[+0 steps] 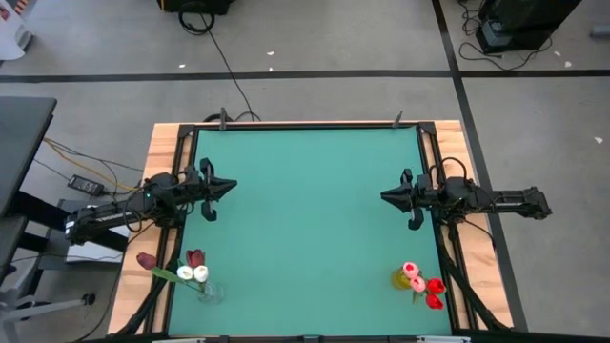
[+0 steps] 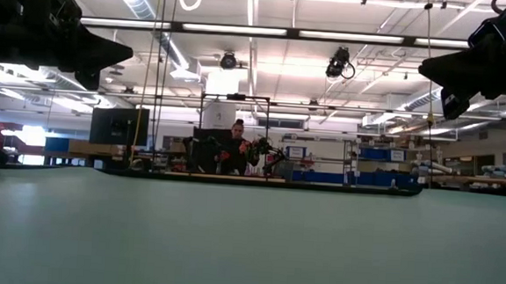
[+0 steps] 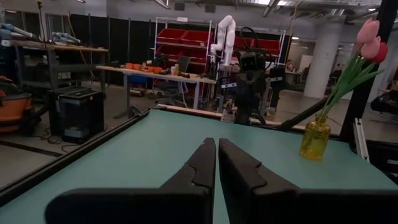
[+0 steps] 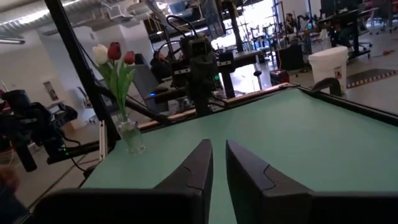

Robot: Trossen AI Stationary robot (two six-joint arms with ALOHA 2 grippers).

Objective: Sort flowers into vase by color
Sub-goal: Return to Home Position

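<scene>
A clear glass vase (image 1: 208,292) stands near the table's near left corner and holds white (image 1: 193,273) and dark maroon tulips (image 1: 195,257); in the right wrist view the same vase (image 4: 132,137) stands upright on its base. A yellow vase (image 1: 402,279) near the near right corner holds pink (image 1: 412,272) and red tulips (image 1: 435,286), and shows in the left wrist view (image 3: 315,138). My left gripper (image 1: 229,187) hovers at the left edge, its fingers almost together. My right gripper (image 1: 384,196) hovers at the right edge, its fingers a little apart. Both are empty and point toward the table's middle.
The green mat (image 1: 305,219) lies bare between the two arms. Black frame rails (image 1: 305,125) run along the far edge and both sides. Beyond the far edge a person (image 2: 237,145) sits among workbenches in the room.
</scene>
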